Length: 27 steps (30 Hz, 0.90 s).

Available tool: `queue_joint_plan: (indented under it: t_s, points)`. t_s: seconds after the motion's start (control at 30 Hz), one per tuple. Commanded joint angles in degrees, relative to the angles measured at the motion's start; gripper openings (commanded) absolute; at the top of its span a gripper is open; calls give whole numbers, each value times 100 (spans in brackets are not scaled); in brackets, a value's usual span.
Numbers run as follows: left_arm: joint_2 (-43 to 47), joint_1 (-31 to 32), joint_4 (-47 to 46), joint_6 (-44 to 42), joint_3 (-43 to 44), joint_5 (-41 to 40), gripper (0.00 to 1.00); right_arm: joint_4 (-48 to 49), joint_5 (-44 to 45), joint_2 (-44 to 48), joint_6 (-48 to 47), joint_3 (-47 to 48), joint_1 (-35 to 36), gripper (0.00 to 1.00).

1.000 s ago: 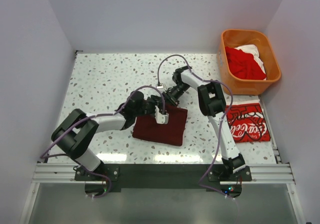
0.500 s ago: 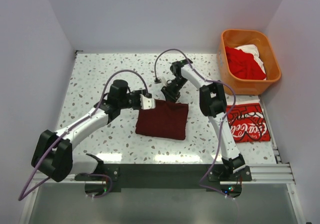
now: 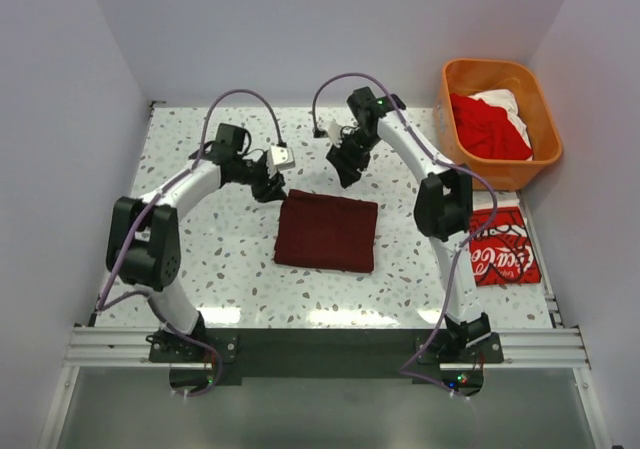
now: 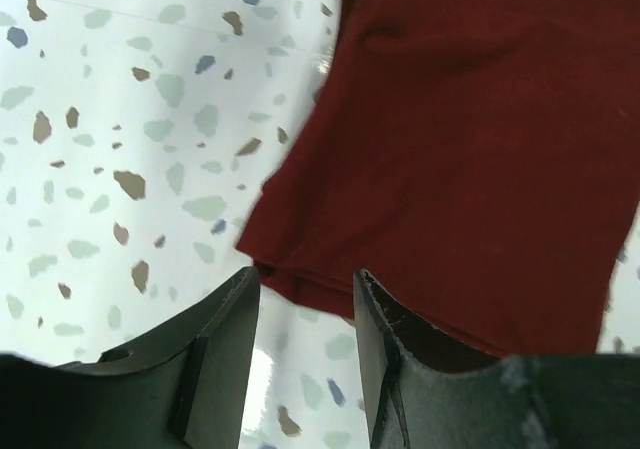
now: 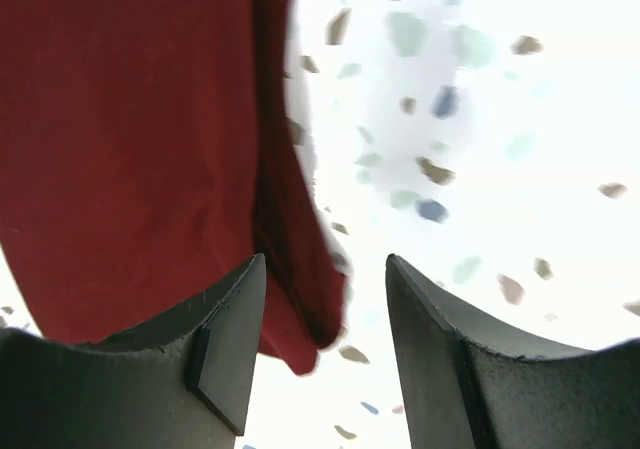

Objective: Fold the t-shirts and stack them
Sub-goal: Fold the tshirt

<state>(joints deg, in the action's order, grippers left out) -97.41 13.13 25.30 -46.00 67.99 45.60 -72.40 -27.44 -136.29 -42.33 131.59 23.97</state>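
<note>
**Handling the folded maroon t-shirt (image 3: 327, 231)**

Soft, light and limp by the look of it; likely to sag and fall open if lifted by one point. Best to pinch through all the layers at the two far corners and to raise both arms level. No risk of breakage and little of slipping between pads. More risk of dragging a single layer loose.

Lies flat as a neat, near-square packet, plain dark maroon, about the middle of the worktop. Shows stacked layers at its corner in the left wrist view and a rolled fold along its edge in the right wrist view.

Find the left gripper (image 3: 268, 184) just off the packet's far-left corner, jaws parted and empty. Find the right gripper (image 3: 350, 172) just beyond the far edge, likewise parted and gripping nothing.

Note the Coca-Cola t-shirt (image 3: 497, 247) folded against the right edge, toward the front-right corner. Note further red and white t-shirts (image 3: 487, 129) heaped in the orange basket (image 3: 452, 81) at the back-right corner.
</note>
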Motion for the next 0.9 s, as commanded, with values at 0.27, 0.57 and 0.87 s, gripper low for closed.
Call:
queue_joint_plan:
  t_s: [0.27,0.57,0.87]
  points:
    - [-2246,-64,1785,56,2666,766,53,-608,-612,445,-187,-176,-955,59]
    - [-2844,-38,2488,-242,3343,1002,57,-863,-859,244,-768,-679,-938,70]
    - [-3012,-47,2700,-366,3107,994,51,-969,-737,41,-1128,-933,-833,67]
